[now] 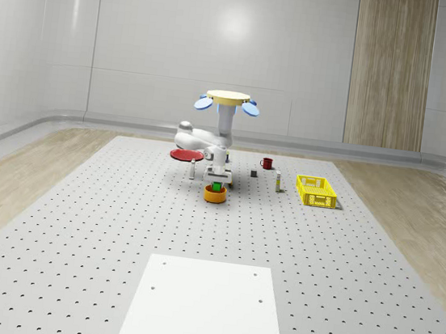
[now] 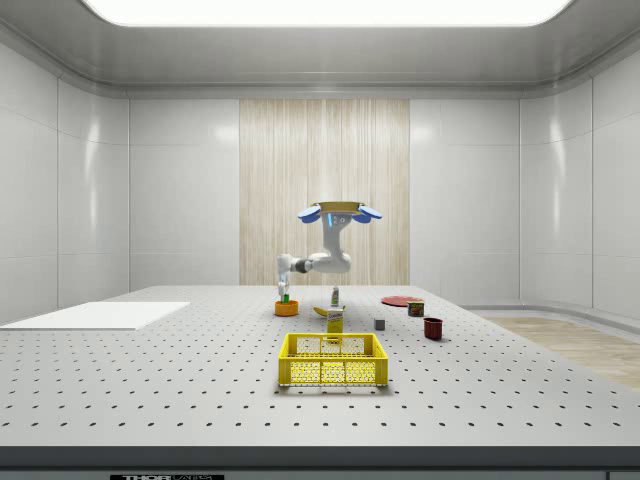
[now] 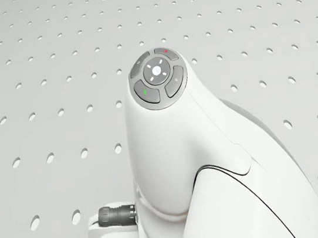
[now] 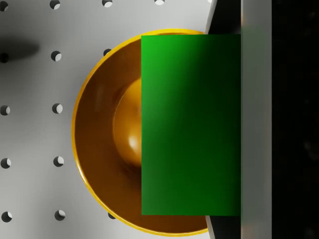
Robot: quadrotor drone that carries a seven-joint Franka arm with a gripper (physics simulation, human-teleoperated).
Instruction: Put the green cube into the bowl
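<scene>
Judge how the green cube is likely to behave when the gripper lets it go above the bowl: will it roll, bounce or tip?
The green cube has flat faces and sharp edges, so it probably won't roll. It hangs over the bowl, whose inside curves, so it may settle tilted against the wall. The drone hovers over the table with the gripper just above the rim, so any bounce is likely slight.

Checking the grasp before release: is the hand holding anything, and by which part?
The hand holds the green cube by its side faces, over the bowl; one finger presses flat against a side. The drone hovers above.
</scene>
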